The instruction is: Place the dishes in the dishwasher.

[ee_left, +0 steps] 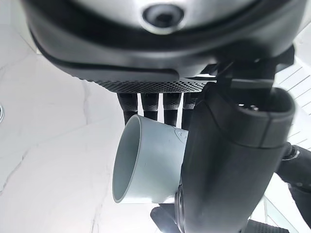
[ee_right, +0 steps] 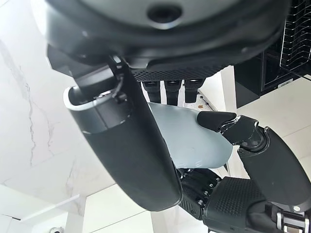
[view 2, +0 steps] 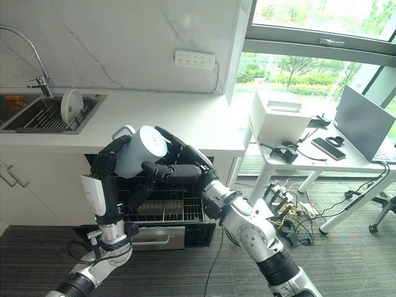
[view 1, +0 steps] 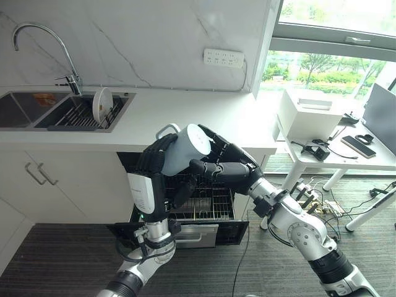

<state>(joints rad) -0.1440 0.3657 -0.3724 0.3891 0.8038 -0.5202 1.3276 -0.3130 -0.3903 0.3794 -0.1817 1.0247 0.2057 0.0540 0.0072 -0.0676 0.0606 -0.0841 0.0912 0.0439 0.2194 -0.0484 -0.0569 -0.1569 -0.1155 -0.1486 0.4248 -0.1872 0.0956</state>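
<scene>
i see the left hand wrapped around a pale grey mug (view 1: 185, 150), held up in front of the counter edge (view 1: 204, 143) above the pulled-out dishwasher rack (view 1: 207, 201). the left hand (view 1: 153, 162) curls its fingers round the body; the right hand (view 1: 224, 162) is still open around the base end. the left wrist view shows the mug's open mouth, which the head views hide. a white plate (view 1: 102, 104) stands in the sink rack (view 1: 80, 115), well apart. a white desk (view 1: 371, 162) stands to the right.
</scene>
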